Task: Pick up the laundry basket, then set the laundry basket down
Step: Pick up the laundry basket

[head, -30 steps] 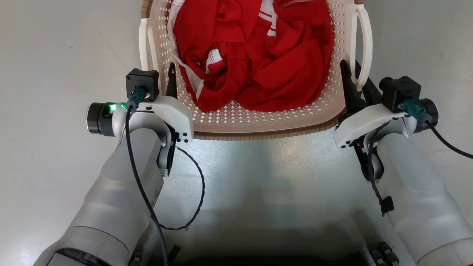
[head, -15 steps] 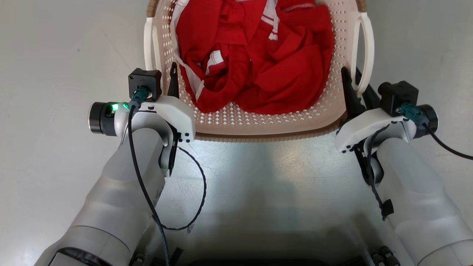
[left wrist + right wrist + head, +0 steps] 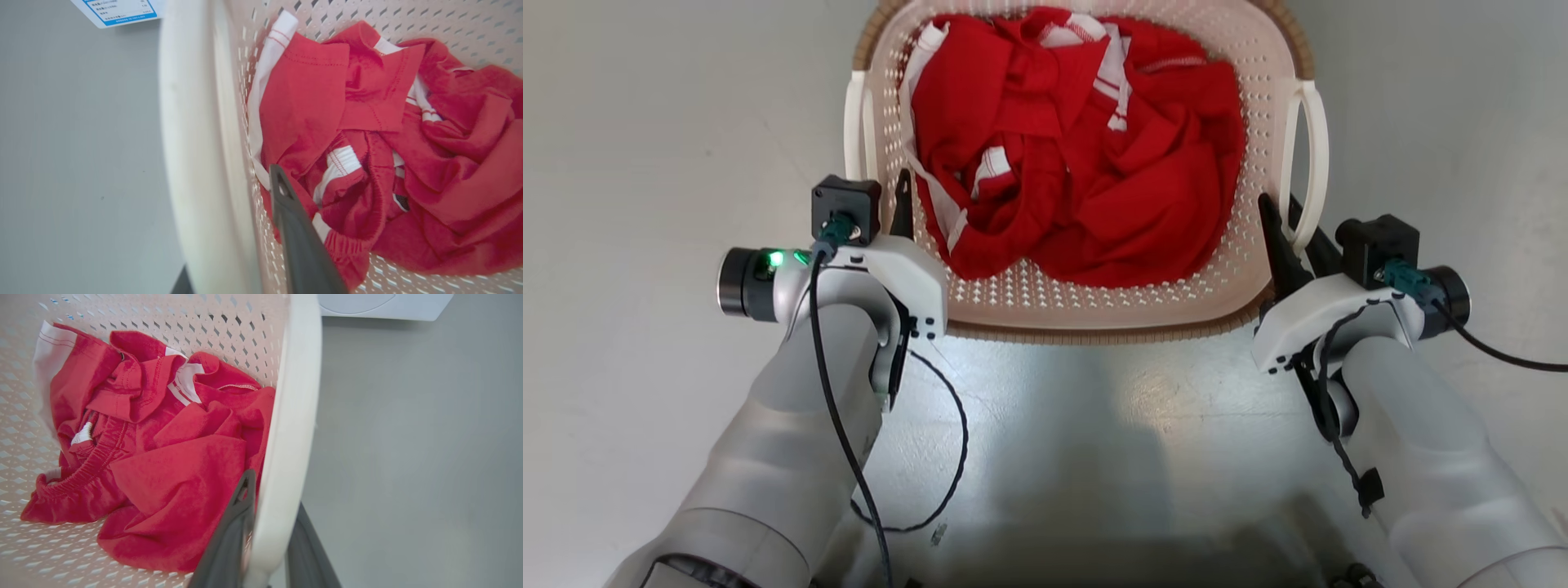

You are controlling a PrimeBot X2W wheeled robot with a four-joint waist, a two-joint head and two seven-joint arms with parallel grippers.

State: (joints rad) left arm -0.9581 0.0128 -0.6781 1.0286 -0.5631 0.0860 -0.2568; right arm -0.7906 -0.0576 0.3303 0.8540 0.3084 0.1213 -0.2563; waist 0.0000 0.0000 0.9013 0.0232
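**Both grippers clamped on basket handles**

L gripper (image 3: pixel 229 220): inner finger inside the laundry basket (image 3: pixel 1094 314), outer one mostly hidden behind the white left handle (image 3: pixel 192 122), which is pinched betw them. R gripper (image 3: pixel 273 494) same, fingers tight either side of the right handle (image 3: pixel 290 416). Basket sits betw both arms above grey floor (image 3: pixel 645 163), red & white clothes (image 3: pixel 1086 155) inside. Paper w/ blue border (image 3: pixel 118 10) is cut off, print too small to read. White appliance (image 3: pixel 384 304) also cut off
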